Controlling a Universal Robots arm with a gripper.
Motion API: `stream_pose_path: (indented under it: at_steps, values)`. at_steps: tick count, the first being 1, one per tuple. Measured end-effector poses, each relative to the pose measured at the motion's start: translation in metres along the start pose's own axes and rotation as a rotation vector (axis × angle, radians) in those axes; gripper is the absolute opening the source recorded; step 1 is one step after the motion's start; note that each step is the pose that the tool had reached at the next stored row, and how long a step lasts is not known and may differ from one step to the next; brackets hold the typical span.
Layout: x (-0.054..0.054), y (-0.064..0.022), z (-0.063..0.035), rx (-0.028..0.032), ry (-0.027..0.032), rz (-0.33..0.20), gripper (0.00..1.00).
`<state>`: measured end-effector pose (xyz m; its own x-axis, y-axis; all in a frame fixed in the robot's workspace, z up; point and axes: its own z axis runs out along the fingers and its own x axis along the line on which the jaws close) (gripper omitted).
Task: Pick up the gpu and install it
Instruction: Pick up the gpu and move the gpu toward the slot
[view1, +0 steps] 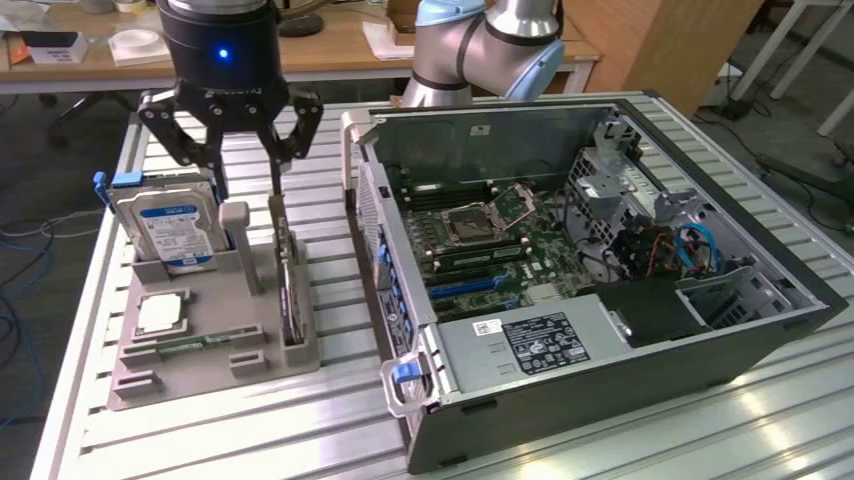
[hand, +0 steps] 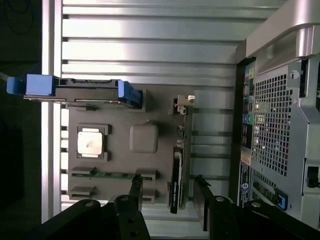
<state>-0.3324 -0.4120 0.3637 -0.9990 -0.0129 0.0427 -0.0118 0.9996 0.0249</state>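
The thin gpu (view1: 288, 295) stood on edge in the grey holder (view1: 200, 372) — long axis near-to-far, silver bracket (hand: 185, 100) far — gripper (view1: 248, 182) fingers spread, empty.

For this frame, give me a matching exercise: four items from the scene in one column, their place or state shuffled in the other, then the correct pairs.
Items
1. gpu
2. hard drive
3. processor chip
4. end effector

Places or states
A. lies flat in a square recess of the grey holder
B. open, above the holder
C. stands on edge in the holder's narrow slot, on the side toward the computer case
D. stands upright in the holder, with a blue-and-white label

Pairs: 1-C, 2-D, 3-A, 4-B
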Motion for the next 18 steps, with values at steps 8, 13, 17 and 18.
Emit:
stream_pose_path:
  at_steps: [8, 13, 17, 18]
  values:
    - [-0.0001, -0.0016, 0.0044, 0.0006, 0.0000, -0.010, 0.53]
    - [-0.0002, -0.0020, 0.0059, 0.0010, -0.0159, -0.015, 0.53]
    - [-0.0002, -0.0027, 0.0083, 0.0011, -0.0237, -0.016, 0.53]
    - [-0.0003, -0.0034, 0.0095, 0.0011, -0.0238, -0.016, 0.53]
